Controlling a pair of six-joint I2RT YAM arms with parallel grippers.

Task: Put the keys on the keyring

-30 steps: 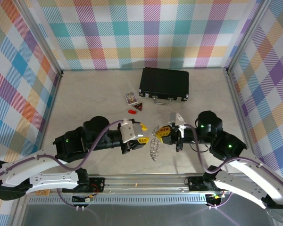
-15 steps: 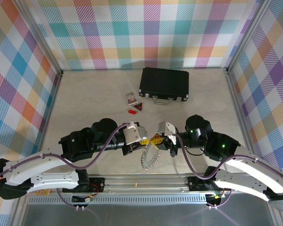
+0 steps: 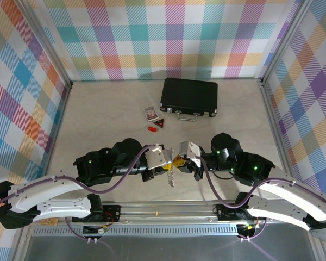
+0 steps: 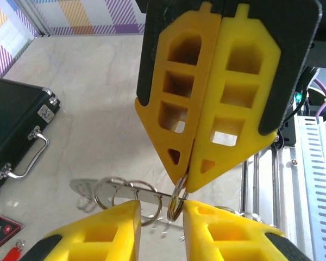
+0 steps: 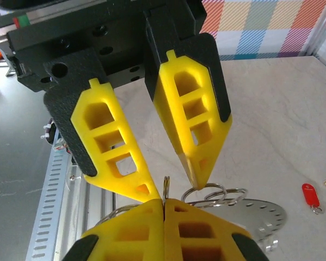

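Note:
The keyring hangs edge-on between the two arms, a silvery toothed disc with several small split rings. My right gripper is shut on one of those split rings, its yellow fingertips pressed together. My left gripper faces it, open; in the left wrist view its jaws straddle the same ring, with the ring close to its right-hand finger. A red key fob lies on the table behind the grippers, apart from both of them.
A black case lies at the back of the table. A small printed card and a dark red triangular tag lie beside the key fob. An aluminium rail runs along the near edge, just below the hanging keyring.
Both grippers have drawn closer together. The keyring has swung from broadside to edge-on under them. My left jaws have narrowed around the ring that the right gripper holds.

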